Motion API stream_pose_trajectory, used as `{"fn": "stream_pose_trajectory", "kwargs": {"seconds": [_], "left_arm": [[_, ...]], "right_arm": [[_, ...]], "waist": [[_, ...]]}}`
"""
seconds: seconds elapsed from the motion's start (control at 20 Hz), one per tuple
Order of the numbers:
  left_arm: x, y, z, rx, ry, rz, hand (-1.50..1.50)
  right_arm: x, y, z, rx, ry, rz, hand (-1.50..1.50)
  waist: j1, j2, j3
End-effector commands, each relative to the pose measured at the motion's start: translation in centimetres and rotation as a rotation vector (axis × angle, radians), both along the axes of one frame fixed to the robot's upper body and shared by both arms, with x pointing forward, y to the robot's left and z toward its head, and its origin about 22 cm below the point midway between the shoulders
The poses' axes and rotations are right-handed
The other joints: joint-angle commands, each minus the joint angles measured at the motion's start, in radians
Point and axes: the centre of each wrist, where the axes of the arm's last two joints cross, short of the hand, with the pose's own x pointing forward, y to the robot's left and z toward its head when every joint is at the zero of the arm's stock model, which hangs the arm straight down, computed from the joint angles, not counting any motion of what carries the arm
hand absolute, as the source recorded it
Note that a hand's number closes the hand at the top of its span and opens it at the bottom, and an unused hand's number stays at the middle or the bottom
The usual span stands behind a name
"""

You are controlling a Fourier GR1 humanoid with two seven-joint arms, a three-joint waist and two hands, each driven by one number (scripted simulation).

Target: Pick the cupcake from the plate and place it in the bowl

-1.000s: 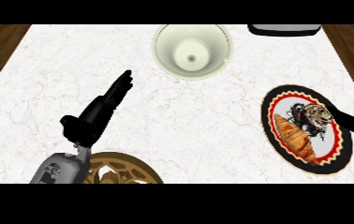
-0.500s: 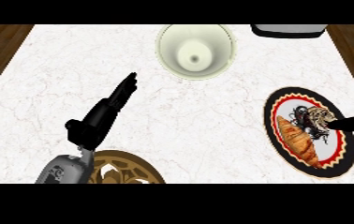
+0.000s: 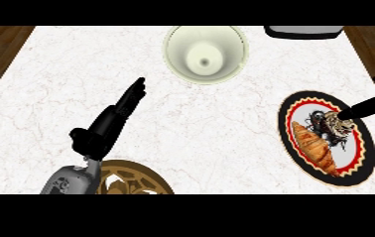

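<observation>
A: What has changed in the last second?

B: The right hand [image 3: 360,109] has moved slightly further in from the right edge, and its dark tip is now near the cupcake [image 3: 331,127] on the plate [image 3: 293,109]. Only a finger shows, so I cannot tell how far this hand is open, or if it holds anything. The left hand [image 3: 110,122] moved a little to the right in the lower left, fingers straight, holding nothing.

A: What does it mean for the task?

B: I think the grasp is just starting. The bowl [image 3: 205,53], at top centre, has nothing in it.

A: Which way does the cupcake point?

B: It seems to be the croissant-shaped pastry lying on the plate. From above it looks long, its axis running from upper left to lower right.
</observation>
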Motion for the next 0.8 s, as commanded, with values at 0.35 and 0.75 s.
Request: {"fn": "stream_pose_trajectory", "kwargs": {"seconds": [0.35,0.75], "left_arm": [[0.4,2.1,-0.4,-0.007,-0.007,0.001,0.00],[0.4,-0.3,-0.2,-0.001,-0.029,-0.007,0.00]], "right_arm": [[2.1,3.7,-0.7,-0.030,0.154,-0.008,-1.50],[2.5,6.4,-3.4,-0.158,0.103,-0.024,-1.50]], "waist": [[-0.014,-0.001,0.001],[-0.011,0.001,0.001]]}}
